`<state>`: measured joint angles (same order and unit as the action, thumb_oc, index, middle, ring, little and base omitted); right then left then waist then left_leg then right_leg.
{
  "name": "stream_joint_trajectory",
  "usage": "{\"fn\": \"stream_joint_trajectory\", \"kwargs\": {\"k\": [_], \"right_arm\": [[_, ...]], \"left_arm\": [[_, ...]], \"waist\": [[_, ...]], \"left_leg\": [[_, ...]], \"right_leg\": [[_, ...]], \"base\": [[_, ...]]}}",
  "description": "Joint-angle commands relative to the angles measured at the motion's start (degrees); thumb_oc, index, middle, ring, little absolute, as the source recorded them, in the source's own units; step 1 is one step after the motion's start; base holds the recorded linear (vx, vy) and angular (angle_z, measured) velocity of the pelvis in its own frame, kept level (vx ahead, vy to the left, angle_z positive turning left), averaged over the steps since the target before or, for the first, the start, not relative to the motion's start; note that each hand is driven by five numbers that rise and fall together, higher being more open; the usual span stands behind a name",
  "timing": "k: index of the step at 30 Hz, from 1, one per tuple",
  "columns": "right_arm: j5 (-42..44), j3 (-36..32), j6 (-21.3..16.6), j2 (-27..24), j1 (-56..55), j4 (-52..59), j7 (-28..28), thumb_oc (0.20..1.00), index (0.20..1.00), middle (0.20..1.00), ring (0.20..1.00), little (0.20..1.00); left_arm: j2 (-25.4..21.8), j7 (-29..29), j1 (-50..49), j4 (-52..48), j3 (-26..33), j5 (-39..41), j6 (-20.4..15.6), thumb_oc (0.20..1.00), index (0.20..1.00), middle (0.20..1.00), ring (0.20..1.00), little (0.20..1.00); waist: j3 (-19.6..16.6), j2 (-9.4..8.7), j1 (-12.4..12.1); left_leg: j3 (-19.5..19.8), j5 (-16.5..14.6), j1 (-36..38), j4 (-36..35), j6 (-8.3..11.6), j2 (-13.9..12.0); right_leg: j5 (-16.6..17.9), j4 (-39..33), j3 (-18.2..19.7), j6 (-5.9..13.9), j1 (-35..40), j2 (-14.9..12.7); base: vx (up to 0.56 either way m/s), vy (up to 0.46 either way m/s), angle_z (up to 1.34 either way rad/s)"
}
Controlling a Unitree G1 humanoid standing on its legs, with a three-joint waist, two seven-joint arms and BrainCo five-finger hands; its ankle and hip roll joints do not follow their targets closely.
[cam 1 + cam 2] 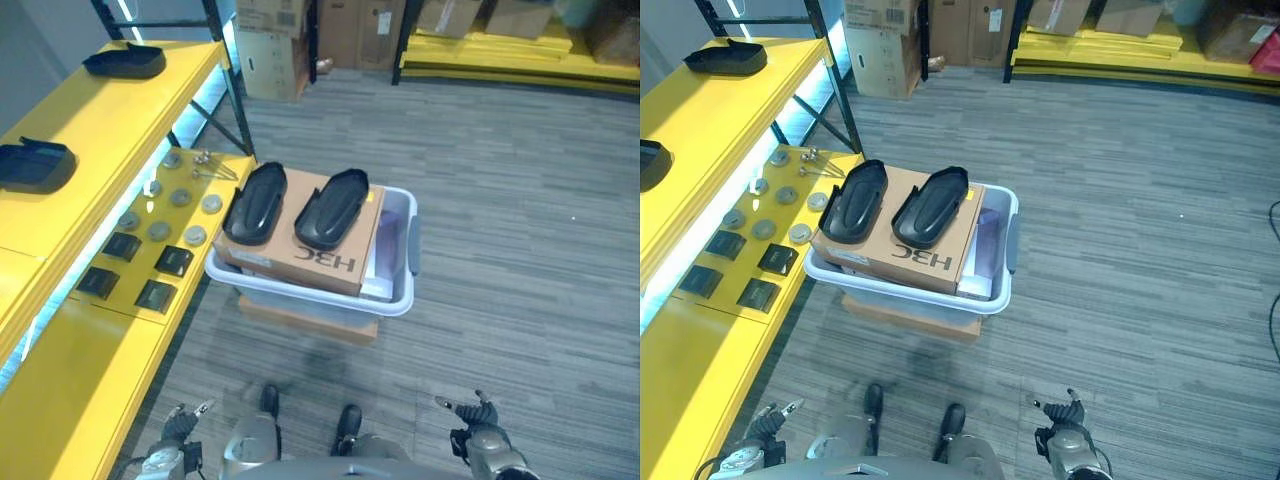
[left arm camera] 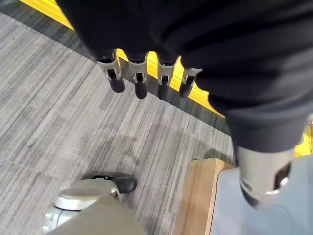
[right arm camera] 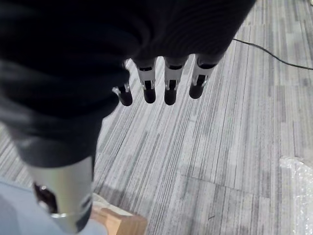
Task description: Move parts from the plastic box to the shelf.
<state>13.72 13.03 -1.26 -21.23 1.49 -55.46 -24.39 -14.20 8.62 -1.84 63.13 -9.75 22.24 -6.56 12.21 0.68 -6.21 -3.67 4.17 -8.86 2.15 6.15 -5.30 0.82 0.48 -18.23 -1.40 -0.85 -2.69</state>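
Two black moulded parts, one on the left (image 1: 255,203) and one on the right (image 1: 332,207), lie side by side on a brown cardboard box (image 1: 310,250) inside the pale plastic box (image 1: 400,290), which stands on a low wooden block (image 1: 300,322) on the carpet. The yellow shelf (image 1: 130,110) runs along the left; two similar black parts (image 1: 125,62) (image 1: 33,165) rest on its upper level. My left hand (image 1: 180,425) hangs low at the bottom left and my right hand (image 1: 475,420) at the bottom right. Both are open, holding nothing, well short of the box.
The shelf's lower level (image 1: 60,400) carries several round metal discs (image 1: 160,231), several small black square pieces (image 1: 173,261) and small metal hardware (image 1: 205,165). Cardboard boxes (image 1: 270,50) and yellow racking (image 1: 500,55) stand at the far end. Grey carpet (image 1: 520,230) spreads to the right.
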Motion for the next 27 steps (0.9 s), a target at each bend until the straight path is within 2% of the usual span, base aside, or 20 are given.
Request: {"fn": "stream_joint_trajectory", "kwargs": {"k": [1,4,8,10,14,17,20,27], "right_arm": [[2.3,0.9,-1.3,-1.6,-0.4,3.1,-1.4,1.0,1.0,1.0,1.0,1.0],[1.9,1.6,-2.5,-0.9,-0.6,4.8,-1.7,1.0,1.0,1.0,1.0,1.0],[3.0,1.8,-6.5,-0.9,0.5,8.7,-4.4,1.0,1.0,1.0,1.0,1.0],[3.8,0.8,-8.9,-2.2,1.8,14.8,-7.9,1.0,1.0,1.0,1.0,1.0],[3.0,-3.4,-10.1,-5.1,5.7,26.4,-15.2,1.0,1.0,1.0,1.0,1.0],[3.4,-10.2,-9.6,-11.6,11.2,35.9,-19.5,1.0,1.0,1.0,1.0,1.0],[4.0,-13.9,-6.3,-16.4,17.3,39.3,-19.9,1.0,1.0,1.0,1.0,1.0],[4.7,-14.4,-1.0,-19.2,21.9,37.3,-18.8,1.0,1.0,1.0,1.0,1.0]], "left_arm": [[-1.7,1.0,0.4,-0.7,0.8,-1.2,-1.4,1.0,1.0,1.0,1.0,1.0],[-1.8,1.2,0.2,-2.2,0.5,-0.1,-1.7,1.0,1.0,1.0,1.0,1.0],[-1.2,1.3,-0.4,-4.4,0.0,-1.1,-1.7,1.0,1.0,1.0,1.0,1.0],[-0.6,2.0,-1.7,-5.4,-0.6,-1.5,-1.9,1.0,1.0,1.0,1.0,1.0],[-0.7,1.4,-4.3,-5.7,-0.4,-3.2,-3.1,1.0,1.0,1.0,1.0,1.0],[-2.2,-0.4,-5.4,-6.0,0.5,-3.5,-3.0,1.0,1.0,1.0,1.0,1.0],[-3.4,-1.5,-5.7,-5.7,0.8,-3.5,-2.5,1.0,1.0,1.0,1.0,1.0],[-3.5,-2.0,-6.4,-3.5,0.7,-4.8,-3.6,1.0,1.0,1.0,1.0,1.0]], "waist": [[-0.1,-0.56,-1.4],[0.1,0.11,-1.5],[0.2,0.52,-2.3],[0.0,0.25,-3.0],[-0.7,-0.1,-4.2],[-1.1,-0.35,-5.9],[-1.8,-0.61,-7.3],[-2.6,-1.05,-9.2]], "left_leg": [[1.7,-3.6,-1.0,5.0,-3.2,1.8],[1.1,-3.6,0.6,3.0,-3.42,2.4],[1.1,-3.3,1.7,0.9,-3.87,2.8],[1.1,-3.4,2.4,0.2,-4.13,2.7],[1.3,-3.4,3.0,-0.7,-4.44,2.5],[1.7,-3.4,3.3,-1.8,-4.48,2.6],[2.2,-3.6,3.8,-2.7,-4.33,2.7],[3.3,-3.5,4.8,-3.8,-4.11,3.0]], "right_leg": [[-3.6,4.8,4.3,6.74,-1.8,-4.8],[-3.2,4.5,3.6,7.01,-2.0,-5.0],[-2.0,3.4,3.5,7.72,-2.2,-5.3],[-1.5,2.3,3.1,7.94,-1.4,-5.4],[-1.3,1.6,2.5,8.19,-1.0,-5.4],[-1.3,1.0,1.1,8.83,-0.6,-5.6],[-1.2,0.2,-0.2,9.23,0.1,-5.8],[-1.0,-1.1,-2.0,9.53,1.7,-6.0]], "base": [[0.04,0.098,-0.73],[0.02,0.12,-0.59],[0.01,0.063,0.03],[0.06,0.01,0.07],[0.05,0.015,-0.02],[0.04,0.031,0.06],[0.05,0.041,0.1],[0.07,0.027,0.14]]}}
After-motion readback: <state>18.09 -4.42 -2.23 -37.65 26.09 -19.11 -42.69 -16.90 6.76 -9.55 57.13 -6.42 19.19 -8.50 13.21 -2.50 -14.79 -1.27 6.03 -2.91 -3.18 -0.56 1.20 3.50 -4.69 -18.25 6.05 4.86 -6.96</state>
